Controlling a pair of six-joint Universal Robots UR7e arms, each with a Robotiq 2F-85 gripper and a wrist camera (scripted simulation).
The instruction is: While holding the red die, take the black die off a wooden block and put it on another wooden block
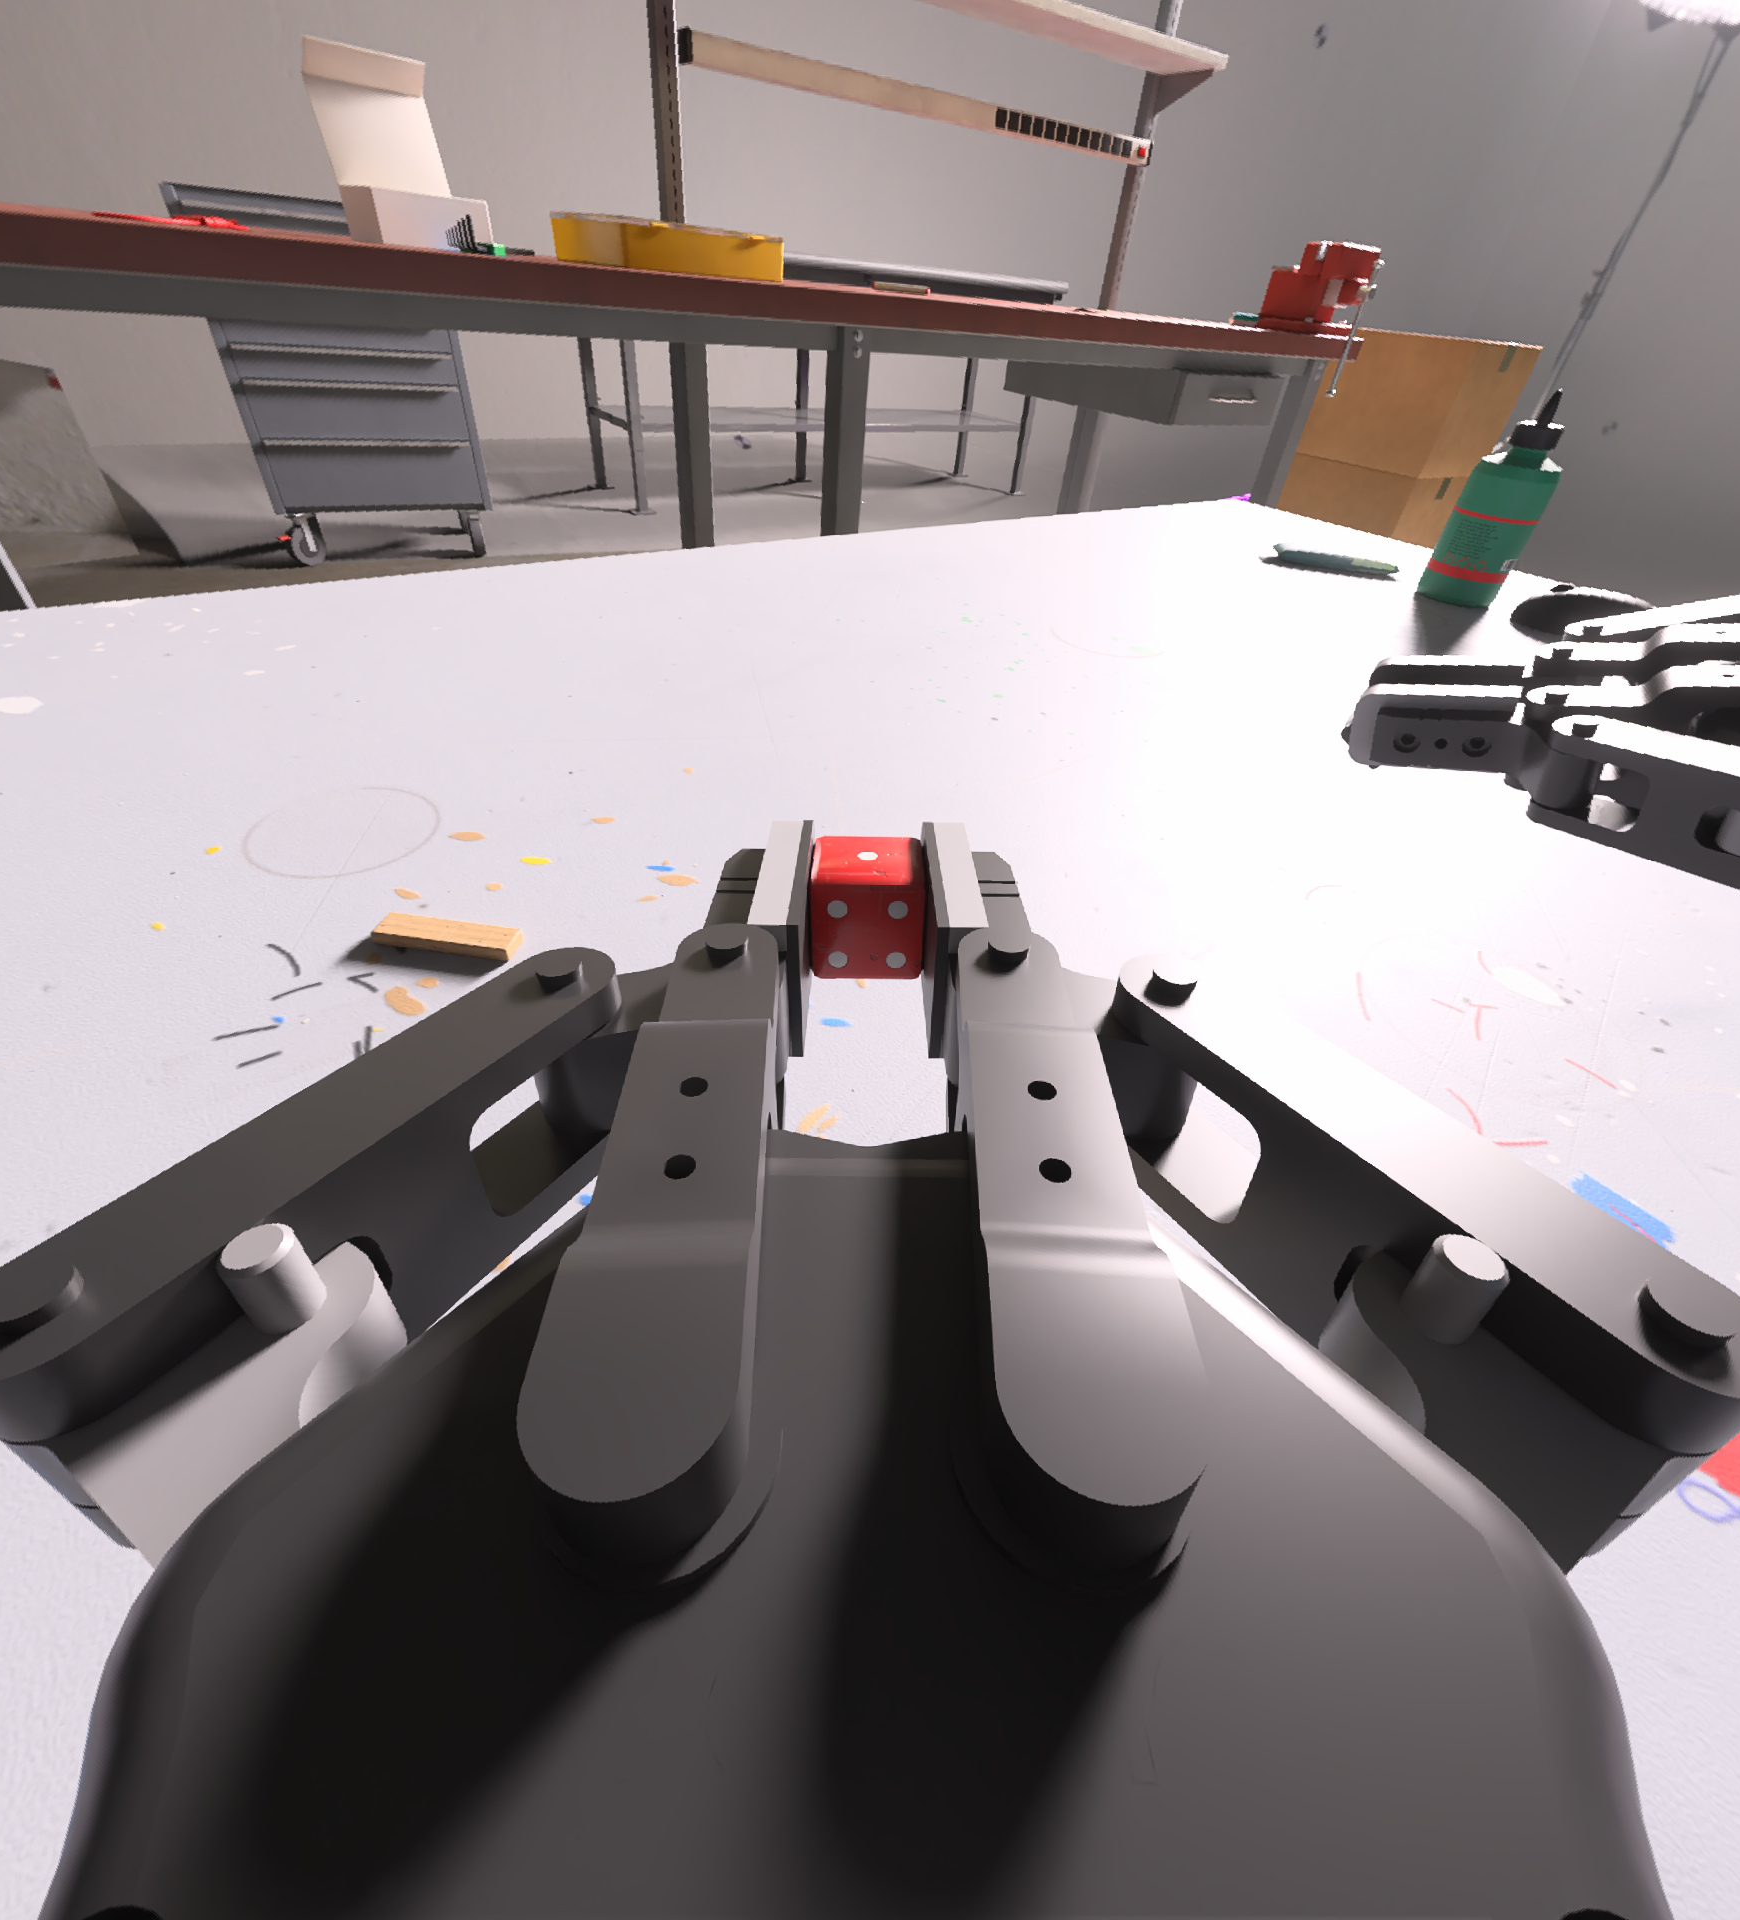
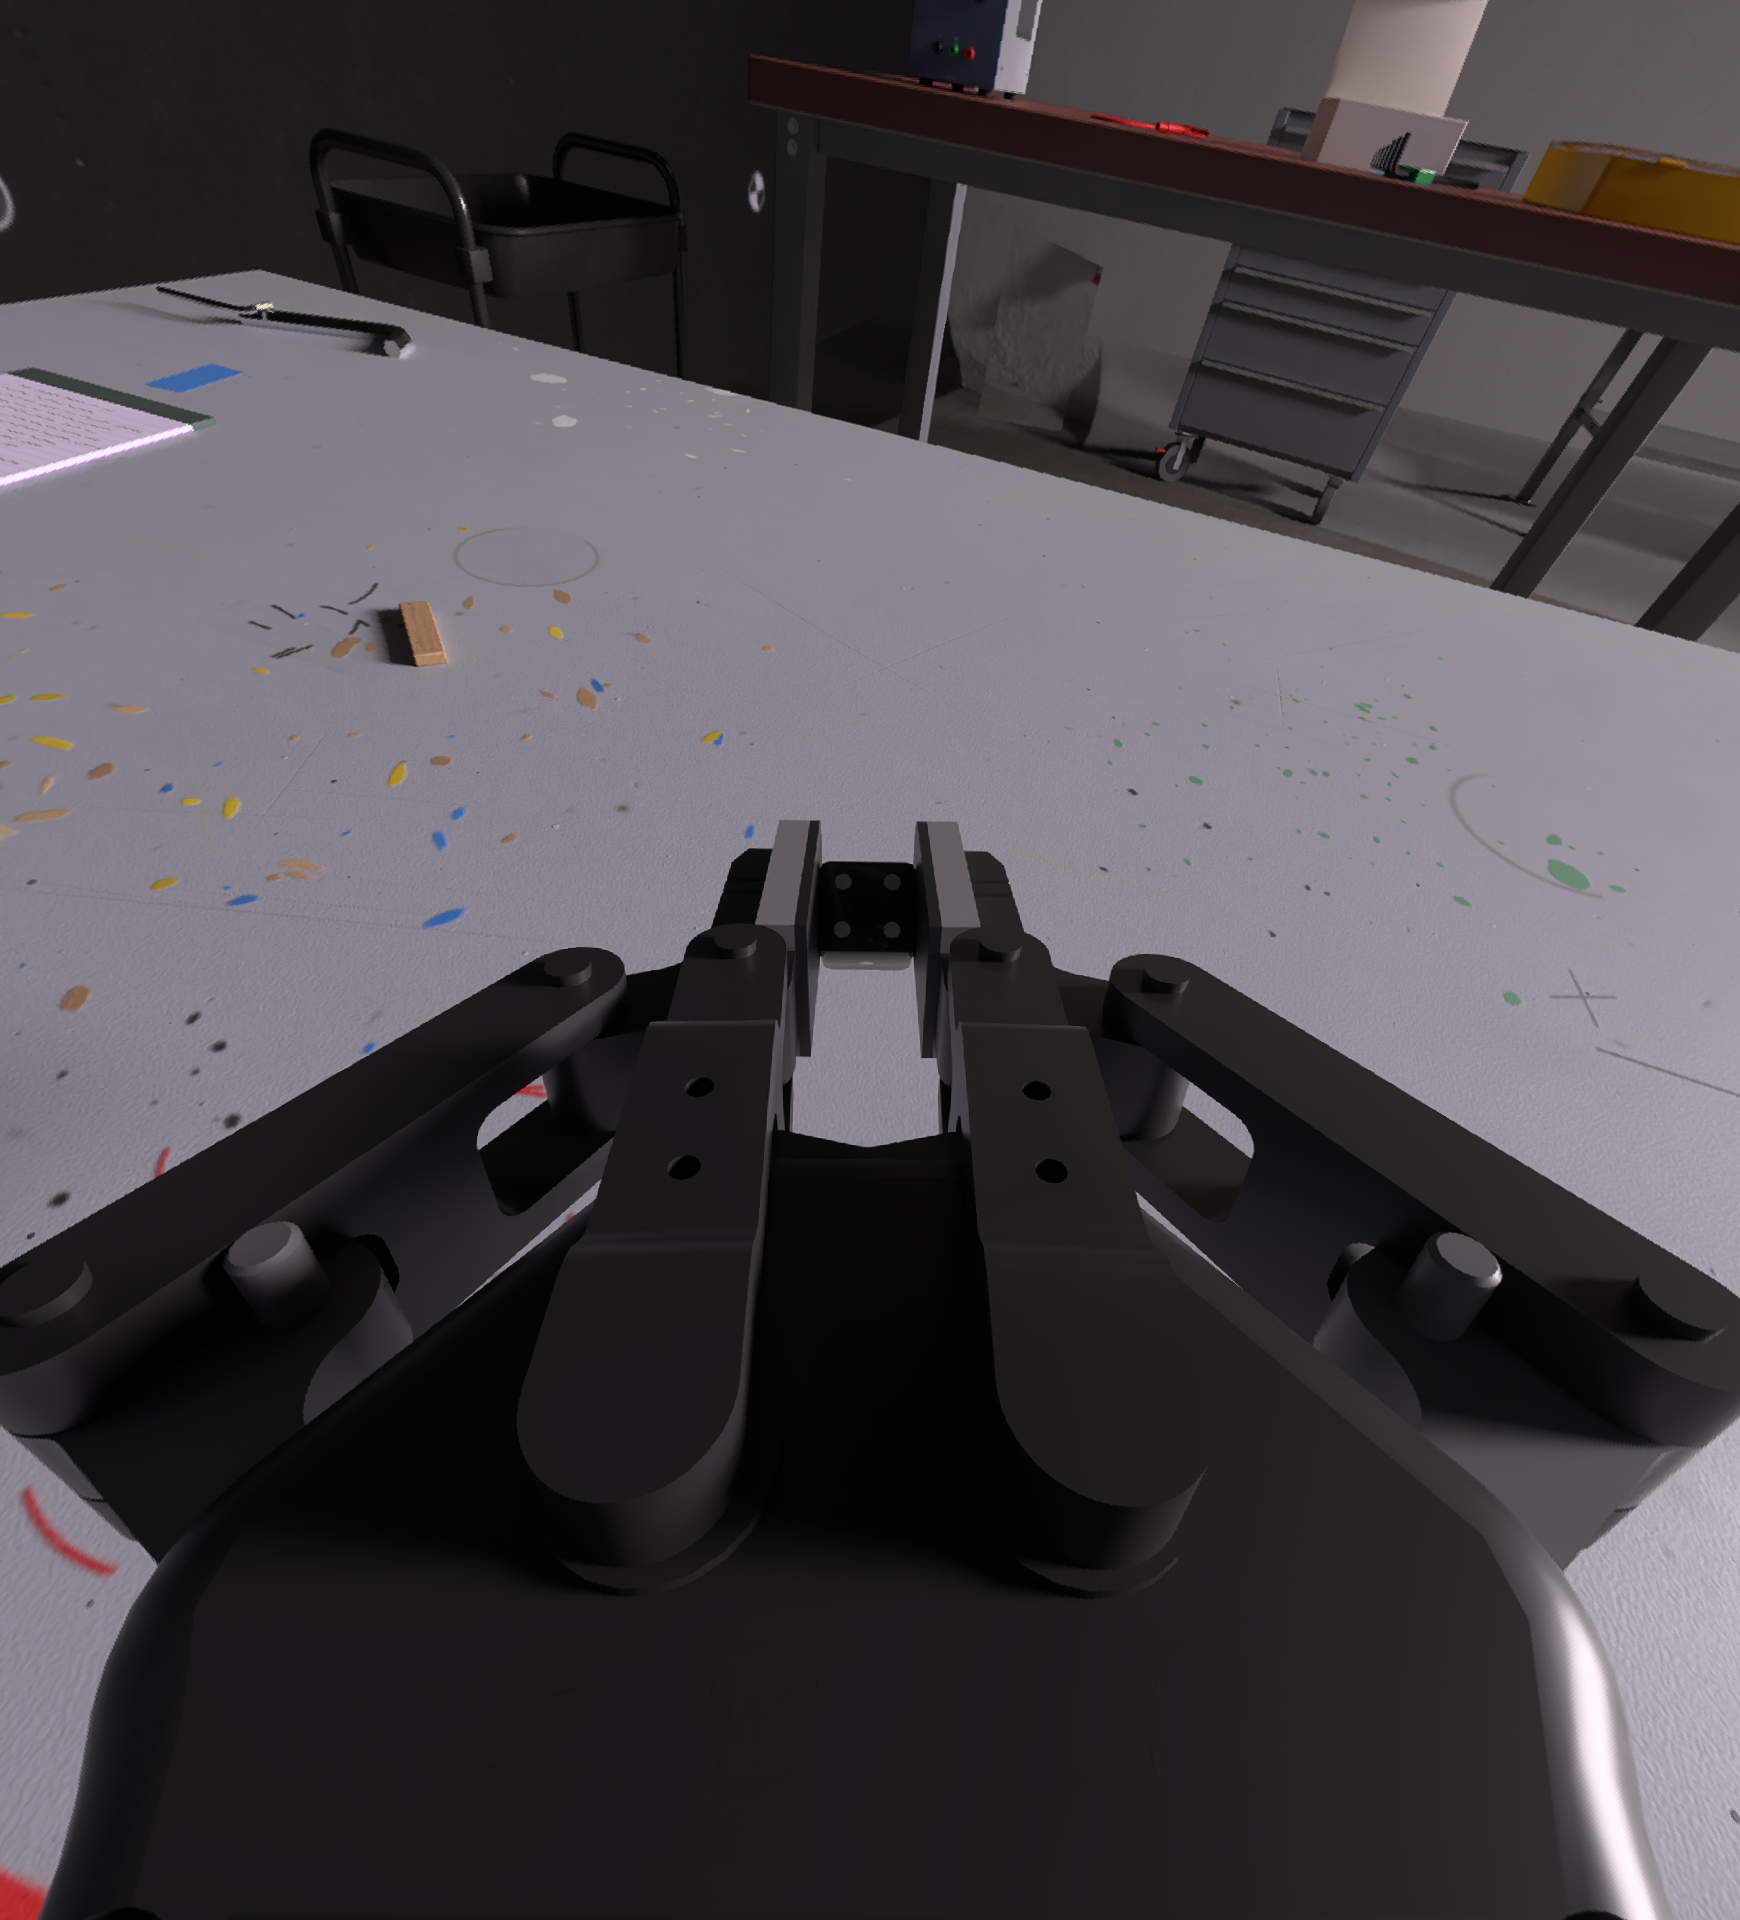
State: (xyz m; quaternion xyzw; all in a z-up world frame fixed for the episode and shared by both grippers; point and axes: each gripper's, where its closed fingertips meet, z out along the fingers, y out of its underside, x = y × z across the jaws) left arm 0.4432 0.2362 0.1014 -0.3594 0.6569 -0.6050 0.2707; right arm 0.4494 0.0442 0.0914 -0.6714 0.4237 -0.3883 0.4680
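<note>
My left gripper point(image 1: 866, 883) is shut on the red die point(image 1: 866, 909) and holds it above the white table. My right gripper point(image 2: 866, 894) is shut on the black die point(image 2: 866, 906), held clear of the table. A flat wooden block point(image 1: 445, 937) lies on the table to the left of my left gripper; it also shows in the right wrist view point(image 2: 419, 634), far ahead and to the left, with nothing on it. The right gripper also shows at the right edge of the left wrist view point(image 1: 1406, 732). No second block is in view.
A green bottle point(image 1: 1494, 509) stands at the table's far right, with a small flat green object point(image 1: 1333, 561) near it. A notepad point(image 2: 45, 426), a blue card point(image 2: 193, 376) and a black tool point(image 2: 326, 324) lie at the far left. A workbench point(image 1: 637, 291) stands behind the table.
</note>
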